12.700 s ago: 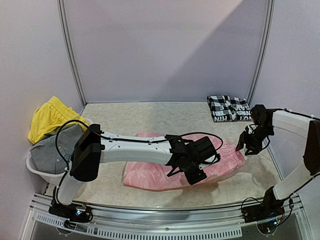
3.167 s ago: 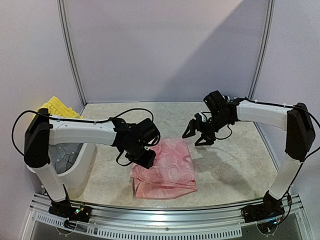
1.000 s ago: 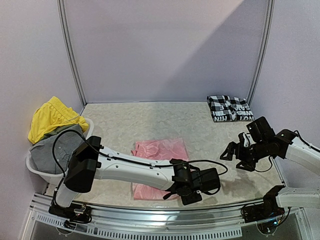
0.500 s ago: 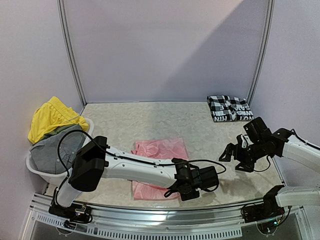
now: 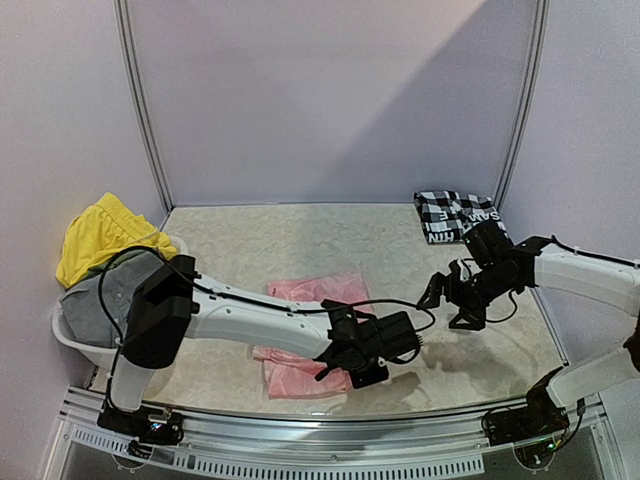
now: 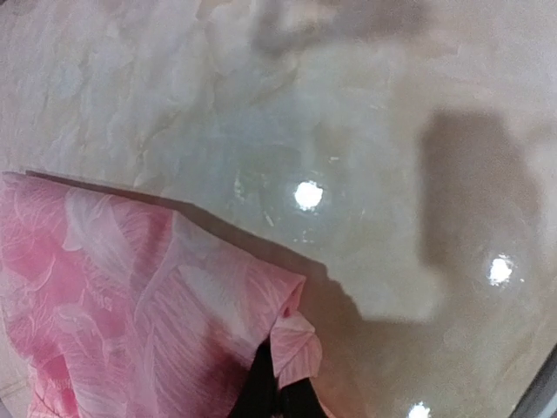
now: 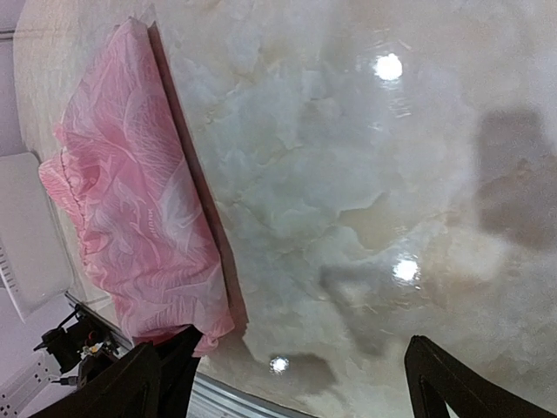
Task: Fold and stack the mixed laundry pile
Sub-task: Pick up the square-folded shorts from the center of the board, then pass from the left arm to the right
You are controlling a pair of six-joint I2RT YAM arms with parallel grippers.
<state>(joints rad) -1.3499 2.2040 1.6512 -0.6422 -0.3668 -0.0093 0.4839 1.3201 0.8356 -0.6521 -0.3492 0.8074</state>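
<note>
Tightly, left claw (image 6: 277, 394) pinches corner of thin pink cloth (image 6: 113, 287); right claw (image 7: 291, 379) gapes empty.

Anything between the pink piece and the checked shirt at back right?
No. In the top view only bare table separates the pink piece from the checked shirt.

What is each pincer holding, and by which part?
The left pincer grips the pink garment by a corner; the right pincer is open, holding nothing.
</note>
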